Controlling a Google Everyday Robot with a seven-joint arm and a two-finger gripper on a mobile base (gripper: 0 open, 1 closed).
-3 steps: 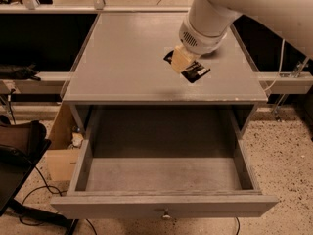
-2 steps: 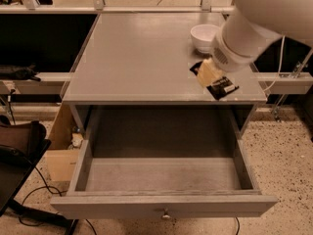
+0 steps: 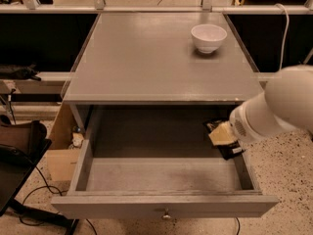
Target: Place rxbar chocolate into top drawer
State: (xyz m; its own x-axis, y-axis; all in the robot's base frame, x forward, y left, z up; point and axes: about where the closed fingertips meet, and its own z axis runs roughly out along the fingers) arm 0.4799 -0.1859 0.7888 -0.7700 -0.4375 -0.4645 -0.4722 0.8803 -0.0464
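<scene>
1. Since a second ago, my gripper [image 3: 224, 136] is coming off the worktop [image 3: 146, 62], past its front edge and down to the top drawer [image 3: 82, 166].
2. My gripper is now hanging at the right side of the drawer's opening, just below the worktop's front lip and close to the drawer's right wall.
3. It is clenching the rxbar chocolate [image 3: 231, 152]. The black wrapper is sticking out above and below the tan finger pad [image 3: 221, 134].
4. The bar is sitting tilted within the drawer's opening, near the right rear corner. I cannot tell whether it is touching the drawer floor.
5. The top drawer is standing pulled fully out, with its grey floor showing and its small metal knob [image 3: 166, 213] facing forward on the front panel.
6. A white bowl [image 3: 209, 37] is standing upright on the back right part of the worktop, well apart from my gripper.
7. My white arm [image 3: 286, 106] is reaching in from the right edge of the view.
8. A cardboard box [image 3: 61, 163] is sitting on the floor to the left of the drawer.
</scene>
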